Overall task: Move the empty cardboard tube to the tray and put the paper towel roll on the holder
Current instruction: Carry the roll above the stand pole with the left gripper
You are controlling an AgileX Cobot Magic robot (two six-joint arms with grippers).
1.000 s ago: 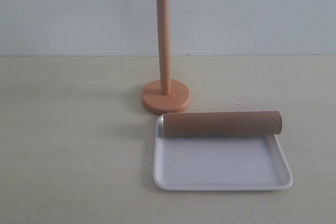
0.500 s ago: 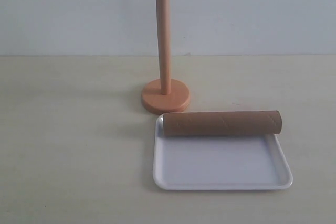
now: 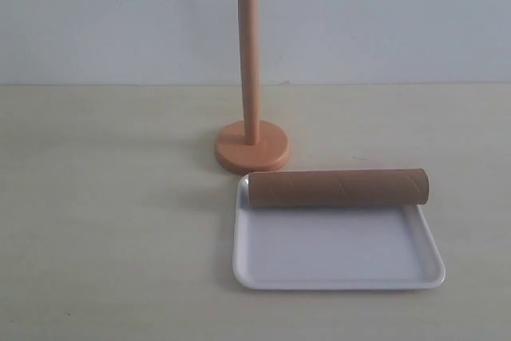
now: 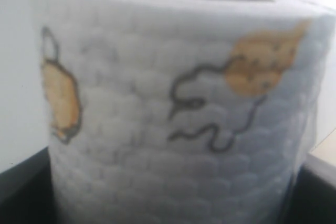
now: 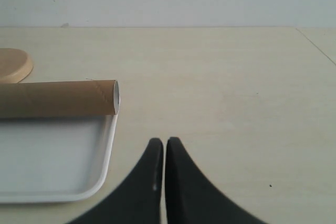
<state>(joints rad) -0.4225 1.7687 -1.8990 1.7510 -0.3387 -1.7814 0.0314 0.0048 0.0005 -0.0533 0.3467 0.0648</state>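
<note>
Exterior view: tube placed, roll not yet mounted.
Empty cardboard tube [image 3: 338, 188] lies across the tray [image 3: 335, 279] far edge; holder [image 3: 249, 53] bare; left gripper [image 4: 173, 211] clasps paper towel roll [image 4: 173, 114]; right gripper [image 5: 164, 142] clenched, empty.

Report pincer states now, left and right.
Left pincer: closed on the paper towel roll, dark fingers flanking it.
Right pincer: closed, tips together, holding nothing.

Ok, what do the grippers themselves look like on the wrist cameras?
The right gripper has two smooth matte-black fingers, broad at the base, curving to narrow rounded tips; one bears a tiny pale speck. No cables show. Of the left gripper's fingers only blurred black slivers show beside the paper towel roll. The exterior view shows neither arm.
</note>
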